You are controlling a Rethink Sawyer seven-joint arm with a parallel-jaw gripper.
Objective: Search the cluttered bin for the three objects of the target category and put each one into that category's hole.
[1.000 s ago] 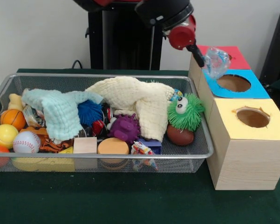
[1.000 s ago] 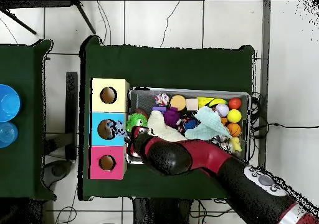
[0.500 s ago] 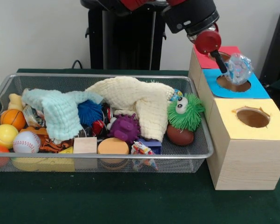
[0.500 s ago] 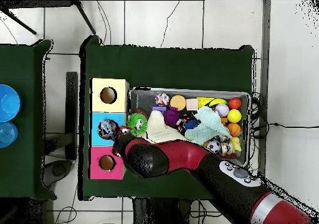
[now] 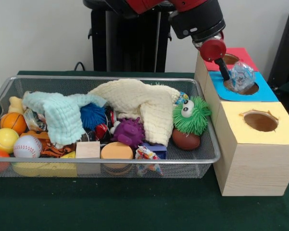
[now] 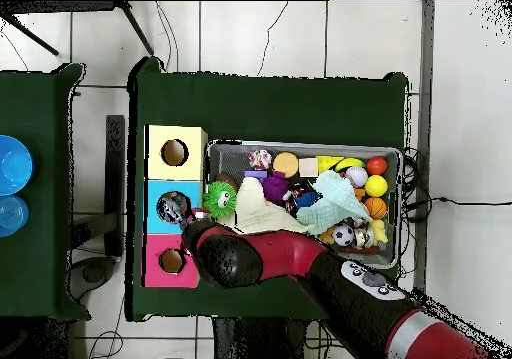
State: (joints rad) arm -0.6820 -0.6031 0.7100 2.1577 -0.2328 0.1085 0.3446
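My gripper (image 5: pixel 229 77) hangs from the red and black arm over the blue-topped box (image 5: pixel 265 92). It is shut on a clear crinkly packet (image 5: pixel 241 77) with blue and red print, which sits low in the mouth of that box's round hole. In the overhead view the packet (image 6: pixel 173 207) fills the blue box's hole, with the gripper (image 6: pixel 190 215) beside it. The wire mesh bin (image 5: pixel 106 78) stands left of the boxes, full of toys and cloths. A similar shiny packet (image 5: pixel 32 120) peeks out at the bin's left, under the pale blue cloth.
A red-topped box (image 5: pixel 240 52) and a yellow-topped box (image 5: pixel 259 137), each with a hole, flank the blue one. The bin holds a cream cloth (image 5: pixel 139 101), a green fuzzy monster (image 5: pixel 191 115), balls, blocks and a confetti-patterned bundle (image 5: pixel 147 155).
The gripper carried the packet further over the blue box, then lowered it into the hole's mouth.
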